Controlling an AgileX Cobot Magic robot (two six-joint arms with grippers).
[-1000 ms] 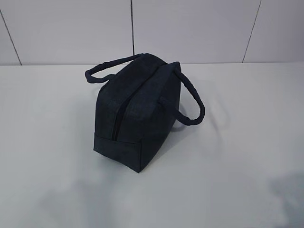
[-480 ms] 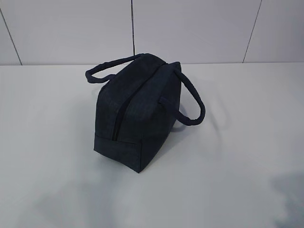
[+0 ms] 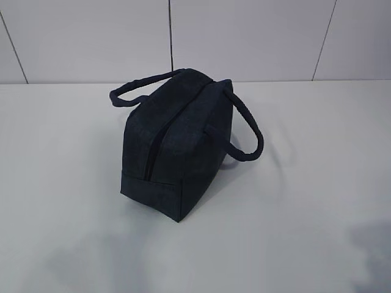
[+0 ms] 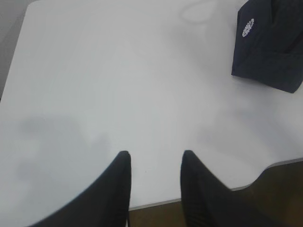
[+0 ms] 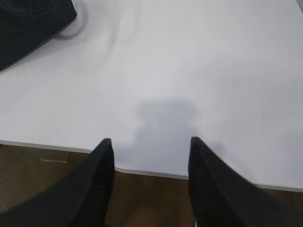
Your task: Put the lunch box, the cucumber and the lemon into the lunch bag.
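Left gripper [image 4: 153, 158], black-fingered, is held narrowly parted over the white bench [image 4: 118, 85] near its edge, nothing gripped. The dark navy boxy fabric lunch bag [image 3: 174, 146] sits mid-bench, zip apparently closed, padded loop handles [image 3: 247, 125] flopped to each side. Right gripper [image 5: 150, 144] is spread wider, also empty, at the bench edge. Lunch box, cucumber & lemon are not seen in any view. Judged: task at start or end; if start, zip should be opened first w/ bag braced by the other arm
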